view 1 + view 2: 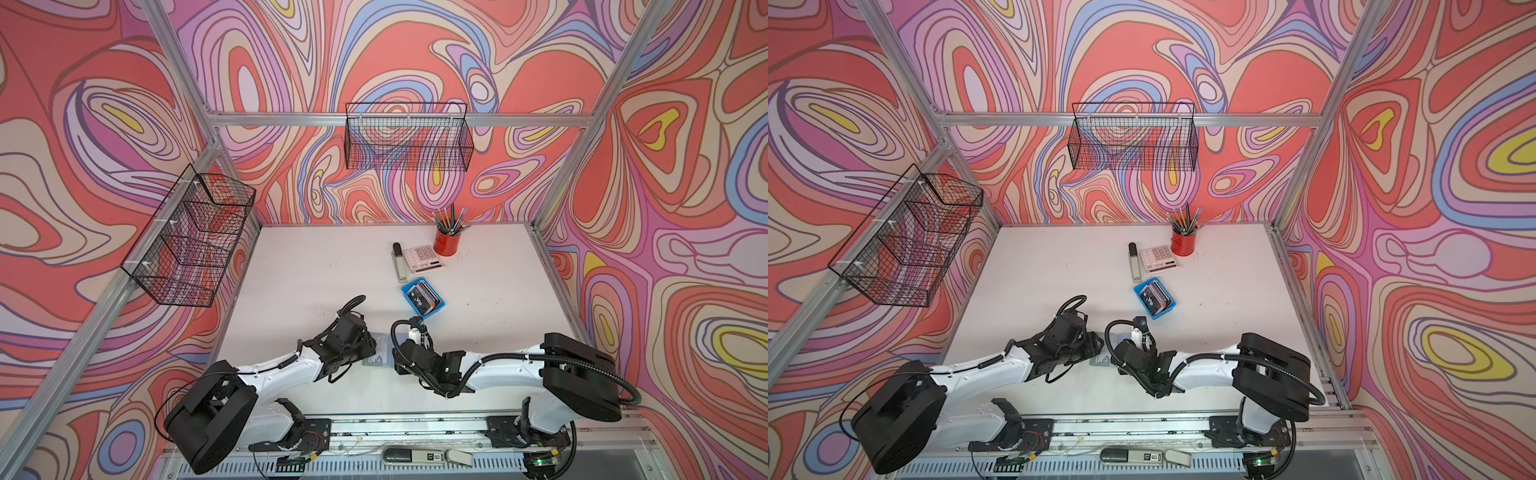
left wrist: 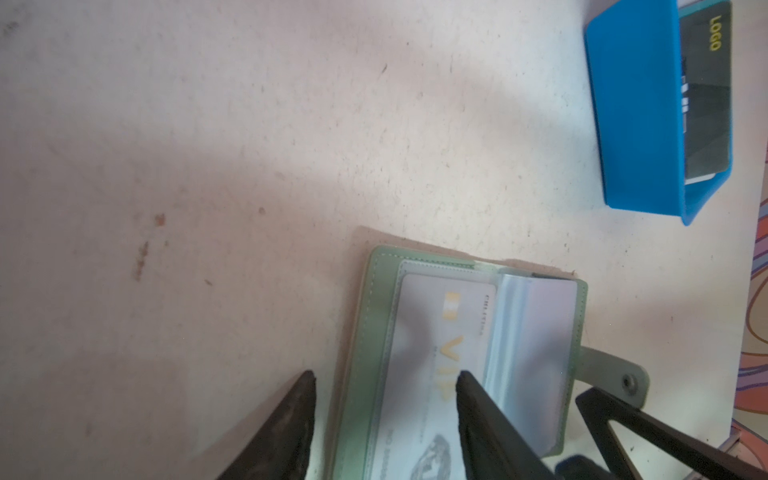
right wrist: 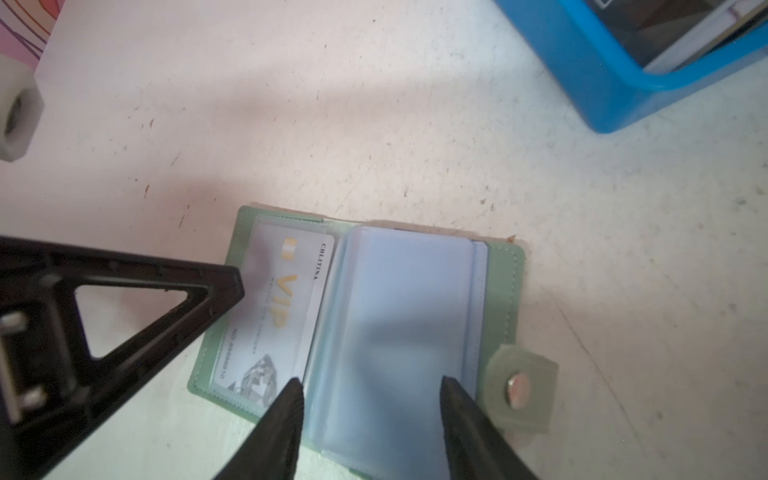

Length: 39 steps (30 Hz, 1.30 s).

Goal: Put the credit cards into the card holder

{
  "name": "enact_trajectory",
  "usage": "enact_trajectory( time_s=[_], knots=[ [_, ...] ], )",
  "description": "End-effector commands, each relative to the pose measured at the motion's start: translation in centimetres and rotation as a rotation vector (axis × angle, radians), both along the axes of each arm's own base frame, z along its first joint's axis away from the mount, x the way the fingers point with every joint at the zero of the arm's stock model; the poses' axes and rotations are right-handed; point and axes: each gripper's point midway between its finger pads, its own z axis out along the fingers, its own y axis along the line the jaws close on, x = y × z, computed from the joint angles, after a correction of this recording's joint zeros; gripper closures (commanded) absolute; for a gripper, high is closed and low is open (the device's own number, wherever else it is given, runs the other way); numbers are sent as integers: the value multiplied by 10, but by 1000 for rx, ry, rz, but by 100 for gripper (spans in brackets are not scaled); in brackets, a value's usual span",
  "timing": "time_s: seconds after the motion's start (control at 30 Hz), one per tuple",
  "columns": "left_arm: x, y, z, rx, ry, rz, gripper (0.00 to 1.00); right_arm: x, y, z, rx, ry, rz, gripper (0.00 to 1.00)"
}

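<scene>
The sage-green card holder (image 3: 395, 316) lies opened flat on the white table (image 1: 311, 270), low in the centre of both top views, between the two arms so that either can reach it. The left gripper (image 2: 385, 376) has its jaws apart and empty, one finger over the sleeved white VIP card (image 3: 274, 307), seemingly to pin that page. The right gripper (image 3: 372, 380), also spread and empty, straddles the clear sleeves. The other credit cards (image 1: 424, 300) sit stacked in the blue tray (image 1: 410, 302) just above.
</scene>
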Motion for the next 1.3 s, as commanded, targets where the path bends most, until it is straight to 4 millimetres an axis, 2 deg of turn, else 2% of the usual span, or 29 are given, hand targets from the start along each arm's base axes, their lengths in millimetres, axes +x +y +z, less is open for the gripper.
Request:
enact_trajectory(
  time_s=[0.0,0.33,0.5,0.63,0.93,1.27],
  knots=[
    [-3,2,3,2,15,1,43,3,-4,-10,11,18,-20,44],
    [-4,1,4,-2,17,-9,42,4,6,-22,-4,49,-3,46],
    [-1,4,10,9,-10,-8,41,5,8,-21,12,49,0,46],
    [-2,3,7,7,-2,-7,40,2,17,-20,55,65,24,47],
    [-6,-8,-4,-45,36,-29,56,0,27,-25,100,82,43,50],
    [-11,-17,3,-159,2,-41,58,4,26,-29,189,110,46,60]
  ],
)
